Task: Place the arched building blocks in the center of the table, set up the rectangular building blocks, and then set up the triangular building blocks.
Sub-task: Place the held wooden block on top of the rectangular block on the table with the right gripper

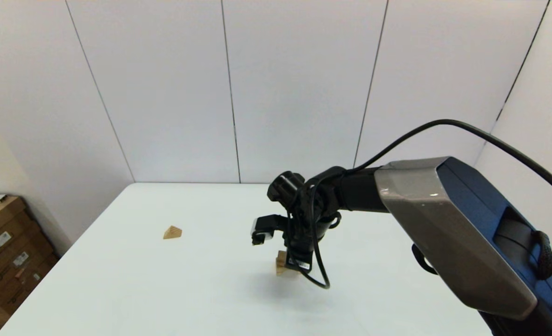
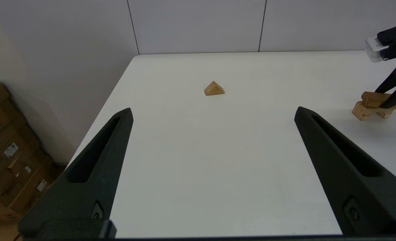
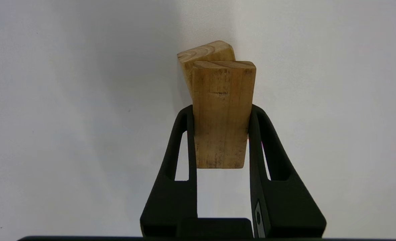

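Near mid-table: flat bar (image 3: pixel 222 113), gripped across its width by the right gripper (image 3: pixel 221 134), apparently resting on the arched block (image 3: pixel 204 53). Wedge (image 1: pixel 173 232) alone, well off toward the left, on the table (image 1: pixel 164 289). Left gripper (image 2: pixel 213 115): spread wide, holding nothing.

No text could be read; white labels on the cardboard boxes (image 1: pixel 5 252), far left of the claw, stayed illegible.

right arm (image 1: pixel 453 224): silver-blue shell | black cable | gripper (image 3: pixel 221 110): 2 black fingers, possibly 1 screw
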You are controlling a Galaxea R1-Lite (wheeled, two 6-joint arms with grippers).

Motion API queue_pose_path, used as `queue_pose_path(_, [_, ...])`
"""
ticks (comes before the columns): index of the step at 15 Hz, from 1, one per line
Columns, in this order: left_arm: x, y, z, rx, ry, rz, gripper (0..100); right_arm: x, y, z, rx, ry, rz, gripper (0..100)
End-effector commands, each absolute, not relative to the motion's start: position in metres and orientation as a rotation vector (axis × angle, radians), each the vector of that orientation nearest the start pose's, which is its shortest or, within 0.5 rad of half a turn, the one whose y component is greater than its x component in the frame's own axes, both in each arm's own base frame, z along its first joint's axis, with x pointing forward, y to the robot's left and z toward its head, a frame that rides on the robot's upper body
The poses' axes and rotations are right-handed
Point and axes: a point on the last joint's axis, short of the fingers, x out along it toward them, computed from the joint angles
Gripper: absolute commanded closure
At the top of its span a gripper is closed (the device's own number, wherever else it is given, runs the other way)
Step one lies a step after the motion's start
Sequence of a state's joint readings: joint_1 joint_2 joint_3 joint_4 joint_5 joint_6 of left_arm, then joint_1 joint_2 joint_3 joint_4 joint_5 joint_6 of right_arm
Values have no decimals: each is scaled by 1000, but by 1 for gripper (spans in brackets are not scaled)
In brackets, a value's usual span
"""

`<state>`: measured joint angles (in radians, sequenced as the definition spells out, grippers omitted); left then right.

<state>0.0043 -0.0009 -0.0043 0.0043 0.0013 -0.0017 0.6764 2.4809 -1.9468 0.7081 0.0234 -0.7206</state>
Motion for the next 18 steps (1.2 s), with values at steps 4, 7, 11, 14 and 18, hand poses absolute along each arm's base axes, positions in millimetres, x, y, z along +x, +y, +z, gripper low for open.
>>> queue_pose_path(4, [-23, 0, 76, -2, 0, 6, 0, 356, 288, 71, -1008, 931, 1037, 100])
queue_pose_path(7, [-23, 0, 76, -2, 2, 6, 0, 357, 288, 70, -1006, 926, 1037, 100])
queue_pose_path(11, [-23, 0, 76, -2, 2, 6, 0, 358, 288, 68, -1006, 933, 1039, 100])
queue_pose_path(14, [-23, 0, 76, -2, 2, 6, 0, 357, 289, 66, -1008, 939, 1041, 100])
queue_pose_path(18, [-23, 0, 76, -2, 2, 6, 0, 358, 289, 61, -1006, 949, 1043, 100])
